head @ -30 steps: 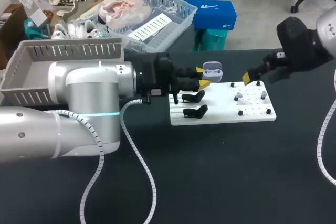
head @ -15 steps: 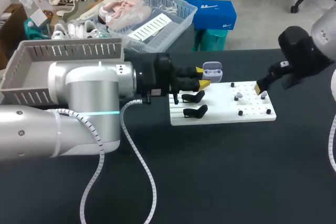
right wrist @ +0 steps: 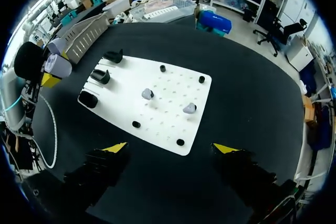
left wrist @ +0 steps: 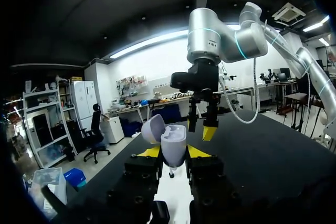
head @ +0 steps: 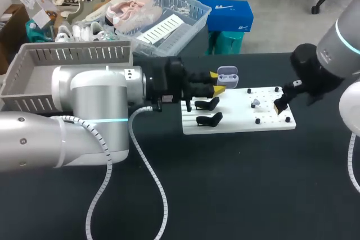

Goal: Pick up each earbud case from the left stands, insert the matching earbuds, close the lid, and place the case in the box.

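Earbud case (left wrist: 169, 140), lid open: pinched by left fingers (left wrist: 149, 152) at far-left corner of white board (head: 236, 122) | right fingers (right wrist: 116, 147): spread, lowered within the last second toward right earbud (right wrist: 189, 108) | judged: pickup imminent, insertion pending.

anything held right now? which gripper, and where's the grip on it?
Left gripper holds the open earbud case by the sides of its lower body. Right gripper is open, empty.

The counter (head: 242, 184) is presenting a flat, matte black top that is filling most of the head view. Its far edge is running straight across that view. In the left wrist view the top is catching a dull grey sheen; in the right wrist view it is showing evenly dark.
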You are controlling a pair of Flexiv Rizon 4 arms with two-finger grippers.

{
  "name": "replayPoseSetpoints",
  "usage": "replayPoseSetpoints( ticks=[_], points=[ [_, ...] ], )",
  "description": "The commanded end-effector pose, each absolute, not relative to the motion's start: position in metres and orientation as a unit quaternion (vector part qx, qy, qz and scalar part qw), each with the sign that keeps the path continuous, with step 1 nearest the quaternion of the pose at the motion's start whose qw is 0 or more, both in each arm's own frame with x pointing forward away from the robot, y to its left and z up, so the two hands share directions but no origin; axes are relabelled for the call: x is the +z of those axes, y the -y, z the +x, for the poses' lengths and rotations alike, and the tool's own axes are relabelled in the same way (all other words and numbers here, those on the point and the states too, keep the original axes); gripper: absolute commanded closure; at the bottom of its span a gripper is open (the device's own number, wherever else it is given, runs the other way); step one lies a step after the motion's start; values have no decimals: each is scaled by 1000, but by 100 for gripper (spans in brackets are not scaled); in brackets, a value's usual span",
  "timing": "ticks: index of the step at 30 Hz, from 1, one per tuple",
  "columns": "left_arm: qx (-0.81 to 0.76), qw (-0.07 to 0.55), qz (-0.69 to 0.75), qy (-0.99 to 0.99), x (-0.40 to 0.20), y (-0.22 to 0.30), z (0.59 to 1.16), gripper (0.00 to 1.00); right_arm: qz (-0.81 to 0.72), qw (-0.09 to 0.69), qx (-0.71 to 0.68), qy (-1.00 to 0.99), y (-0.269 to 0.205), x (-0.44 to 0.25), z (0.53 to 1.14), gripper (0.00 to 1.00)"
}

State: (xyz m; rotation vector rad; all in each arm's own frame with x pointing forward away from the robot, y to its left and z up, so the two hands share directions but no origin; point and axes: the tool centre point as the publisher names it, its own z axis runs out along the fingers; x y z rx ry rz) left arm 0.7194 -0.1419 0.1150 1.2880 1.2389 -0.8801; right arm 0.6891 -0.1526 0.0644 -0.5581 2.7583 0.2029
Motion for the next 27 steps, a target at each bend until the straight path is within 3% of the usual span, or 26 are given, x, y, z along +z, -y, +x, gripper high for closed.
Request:
replayPoseSetpoints(
  ticks=[1,17,20,26,27],
  points=[
    [-370,546,541,-522,114,142,719,100,-201,154,79,-964,153,55,706,0],
    [-370,546,541,-522,114,142,719,100,-190,142,35,-971,151,40,735,0],
    [-370,546,541,-522,114,142,719,100,-182,140,29,-973,151,39,737,10],
    [-370,546,541,-522,114,142,719,100,-181,134,21,-974,152,38,740,18],
    [-370,546,541,-522,114,142,719,100,-181,134,20,-974,152,38,740,24]
  ],
)
